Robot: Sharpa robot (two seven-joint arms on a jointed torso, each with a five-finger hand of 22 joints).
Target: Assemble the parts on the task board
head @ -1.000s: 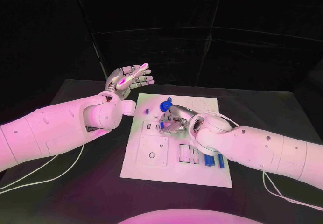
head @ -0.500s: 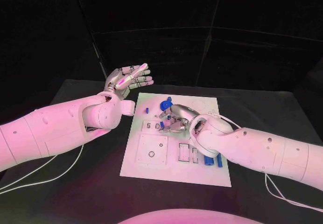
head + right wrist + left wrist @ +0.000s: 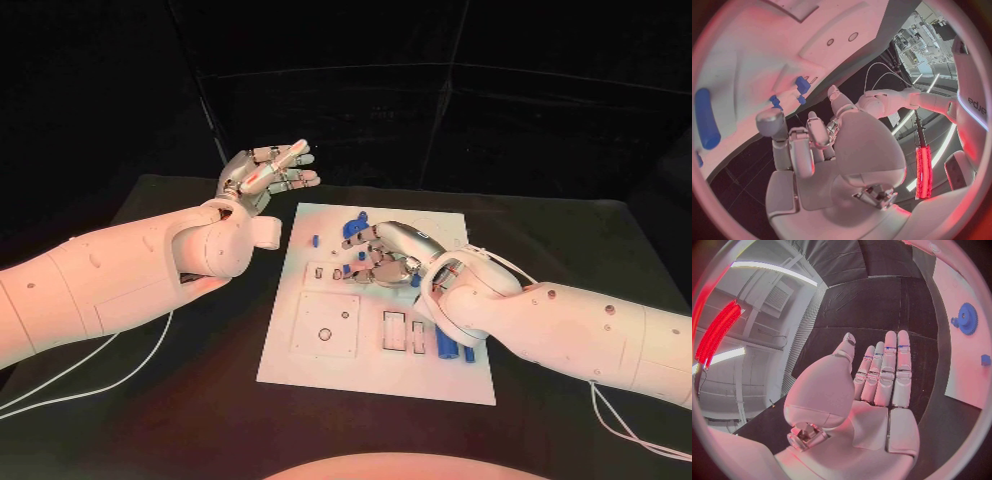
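The white task board (image 3: 433, 375) lies mid-table. A blue gear (image 3: 353, 228) stands near its far edge, with a small blue part (image 3: 315, 238) just left of it. My right hand (image 3: 382, 255) hovers low over the board's far middle with its fingers curled, right beside a small blue part (image 3: 342, 272). In the right wrist view that hand (image 3: 823, 150) has nothing between thumb and fingers, and small blue parts (image 3: 803, 84) lie just past its fingertips. My left hand (image 3: 267, 170) is raised off the board's far left corner, fingers straight and together, holding nothing; the left wrist view shows the gear (image 3: 967, 318) beyond it.
Two longer blue parts (image 3: 447, 348) lie at the board's right edge, under my right forearm. Rectangular slots (image 3: 395, 330) and a square plate (image 3: 327, 322) sit in the board's near half. White cables (image 3: 87, 380) trail over the black table on both sides.
My right hand has risen slightly and its wrist has swung to the right. The left hand has drifted a little left, still flat and bare.
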